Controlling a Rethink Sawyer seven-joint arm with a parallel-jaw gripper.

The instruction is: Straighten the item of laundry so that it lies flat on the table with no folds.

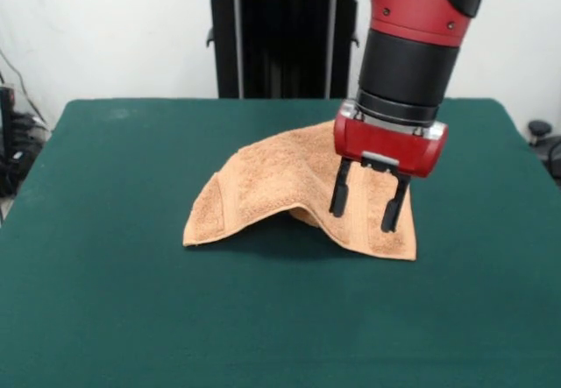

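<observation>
The orange-tan towel (280, 186) lies near the middle of the dark green table (105, 257). It is rumpled: its middle is humped up, the near edge arches off the cloth, and the left corner lies flat. A woven band shows near the right edge. My gripper (368, 206) hangs from the red and black arm over the towel's right part. Its two black fingers (340, 191) are apart and point down, with nothing between them. The tips are well above the towel's surface.
The robot's black pedestal (280, 38) stands behind the table's far edge. Cables and dark gear (13, 143) sit off the table at the left. A dark object (545, 143) is off the table at the right.
</observation>
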